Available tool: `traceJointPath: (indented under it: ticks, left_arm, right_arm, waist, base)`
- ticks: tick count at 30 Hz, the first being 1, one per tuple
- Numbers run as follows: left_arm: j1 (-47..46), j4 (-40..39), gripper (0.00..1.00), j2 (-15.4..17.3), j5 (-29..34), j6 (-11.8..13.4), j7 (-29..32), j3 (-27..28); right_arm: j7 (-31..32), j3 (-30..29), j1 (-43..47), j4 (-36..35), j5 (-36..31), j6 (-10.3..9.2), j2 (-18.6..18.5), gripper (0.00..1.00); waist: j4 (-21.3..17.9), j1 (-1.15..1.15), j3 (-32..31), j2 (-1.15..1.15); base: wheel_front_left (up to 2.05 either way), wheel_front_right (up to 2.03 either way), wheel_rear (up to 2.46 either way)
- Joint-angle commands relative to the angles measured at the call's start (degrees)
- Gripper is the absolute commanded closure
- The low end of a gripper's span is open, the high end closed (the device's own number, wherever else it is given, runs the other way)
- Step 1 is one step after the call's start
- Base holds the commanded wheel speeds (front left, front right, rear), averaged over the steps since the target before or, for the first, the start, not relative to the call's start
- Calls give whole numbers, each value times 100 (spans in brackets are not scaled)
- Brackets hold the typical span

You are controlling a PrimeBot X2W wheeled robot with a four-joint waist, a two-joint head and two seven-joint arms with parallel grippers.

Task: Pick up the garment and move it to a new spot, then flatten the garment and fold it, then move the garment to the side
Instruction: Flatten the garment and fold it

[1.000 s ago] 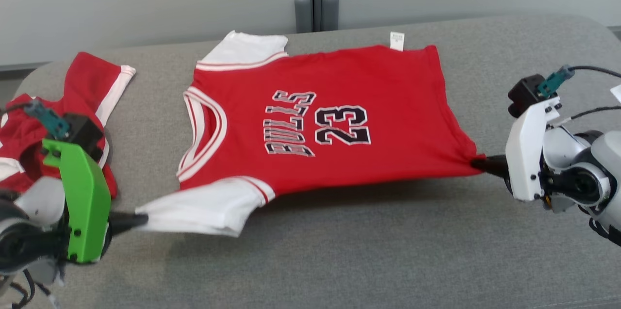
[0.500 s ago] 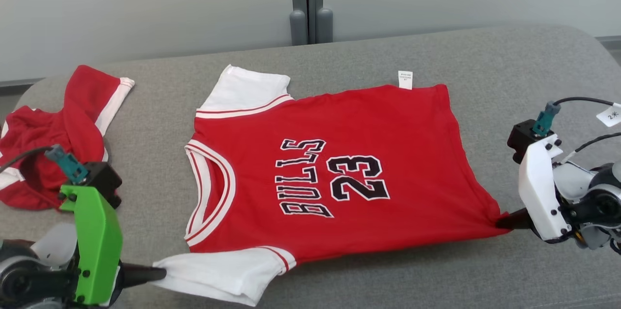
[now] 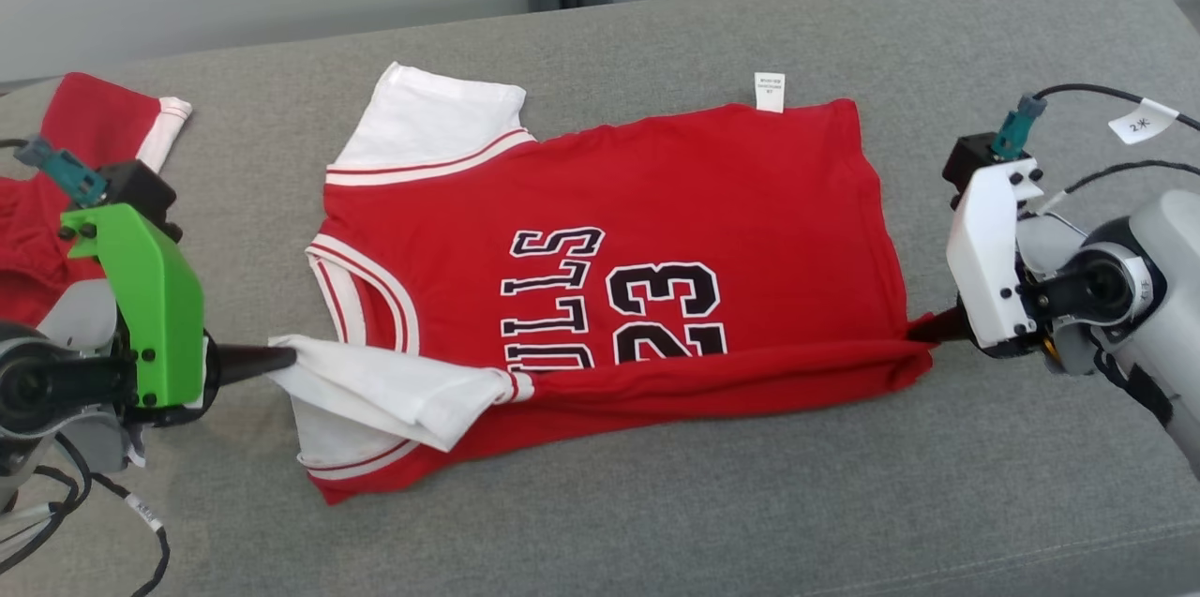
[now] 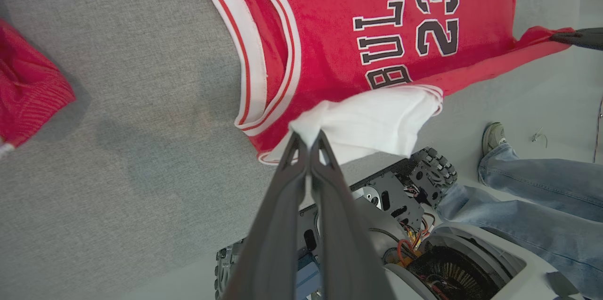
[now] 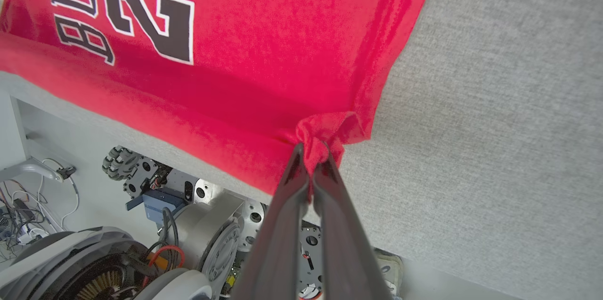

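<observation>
The red shirt (image 3: 675,194) lies in the middle of the grey desk (image 3: 656,513), with the left hand (image 3: 279,359) clenched on its white sleeve (image 3: 394,389) and the right hand (image 3: 928,327) clenched on its bottom corner. A moment ago the near side was already held stretched off the desk; now both hands have pulled it up over the letters (image 3: 553,288). So the fold has begun, I think, but is not done.

Robotics lab (loose cables (image 5: 21,210), grey padded table (image 3: 750,503)).
</observation>
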Motion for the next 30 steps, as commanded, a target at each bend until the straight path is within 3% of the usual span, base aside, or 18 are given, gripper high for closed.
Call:
traceJointPath:
  ticks: [1,7,8,9,10,16,20,23,27,30]
  left_arm:
    - [-108,212,100,-136,-19,-49,-69,50]
    - [-237,1115,100,-497,-12,-262,-280,115]
    - [-260,1234,100,-550,0,-301,-326,126]
    - [-296,1376,29,-614,29,-347,-417,142]
    - [-316,1496,0,-671,53,-377,-488,150]
    - [-344,2078,0,-1055,191,-847,-1302,353]
    - [-291,2232,0,-1169,660,-1232,-2320,467]
    - [-157,2124,0,-1109,1326,-1330,-3251,424]
    - [197,1785,0,-1170,2018,-989,-4868,667]
    - [727,1303,0,-1134,2495,-505,-5953,797]
  right_arm:
    - [-49,-54,-125,152,-111,0,142,100]
    - [-192,-125,-557,935,-485,0,806,98]
    - [-261,-139,-611,1032,-530,0,876,78]
    - [-345,-142,-671,1141,-576,0,952,32]
    - [-429,-134,-705,1221,-620,0,1002,0]
    - [-1599,-287,-635,1514,-734,0,1140,0]
    - [-3304,-581,-336,1338,-700,0,1008,0]
    - [-4426,-672,54,1137,-605,1,1007,0]
    - [-5958,-729,538,731,-764,0,885,0]
    - [-7134,-713,1039,410,-1042,1,904,0]
  waist:
    - [-187,0,197,0]
    - [-360,0,278,0]
    - [-370,0,277,0]
    - [-377,0,272,0]
    - [-377,0,263,0]
    - [-275,0,12,0]
    - [-123,0,-263,0]
    - [-53,0,-430,0]
    - [-3,0,-592,0]
    - [14,0,-647,0]
  base:
    - [0,0,0]
    - [0,0,0]
    - [0,0,0]
    - [0,0,0]
    - [0,0,0]
    - [0,0,0]
    - [0,0,0]
    - [0,0,0]
    - [0,0,0]
    - [0,0,0]
